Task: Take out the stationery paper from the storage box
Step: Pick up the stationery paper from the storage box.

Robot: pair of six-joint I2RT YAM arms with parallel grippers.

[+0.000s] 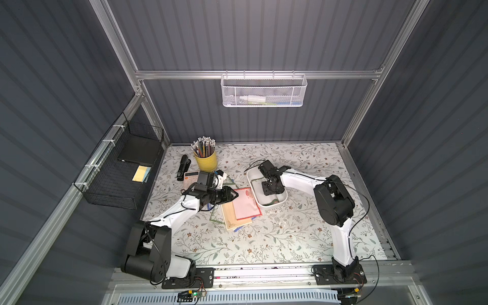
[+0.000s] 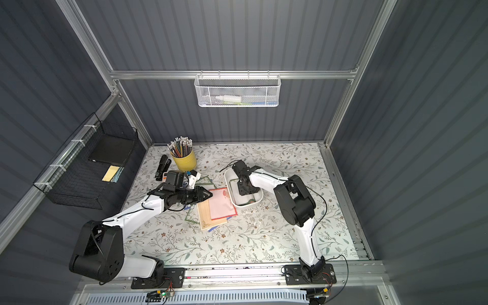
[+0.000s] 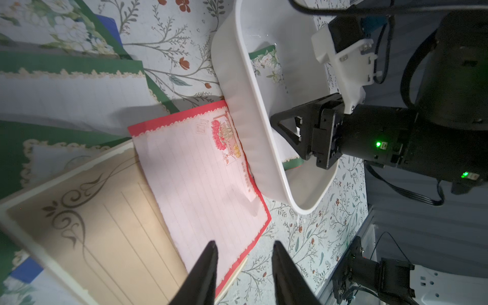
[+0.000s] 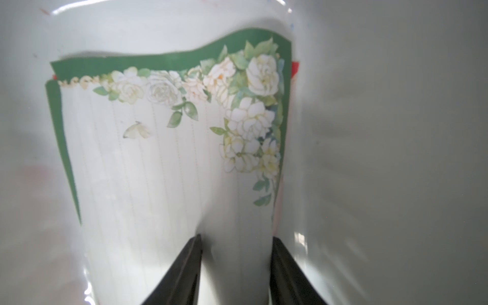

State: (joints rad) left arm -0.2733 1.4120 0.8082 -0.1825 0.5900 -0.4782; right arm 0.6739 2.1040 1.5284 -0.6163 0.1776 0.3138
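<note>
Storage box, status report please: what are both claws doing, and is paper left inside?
Right gripper in storage box, jaws astride buckled green-bordered sheet. Left gripper open, empty, over red-bordered sheet outside. Nothing in the way.

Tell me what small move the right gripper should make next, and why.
Probably close the right gripper on the raised fold of the green-bordered floral letter sheet. It is down inside the shallow white plastic tray, jaws apart, with the sheet humped up between them, so a pinch looks ready.

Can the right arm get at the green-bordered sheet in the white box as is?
Probably yes. The right gripper sits inside the storage box, jaws apart astride a buckle in the green-bordered sheet; nothing covers it.
</note>
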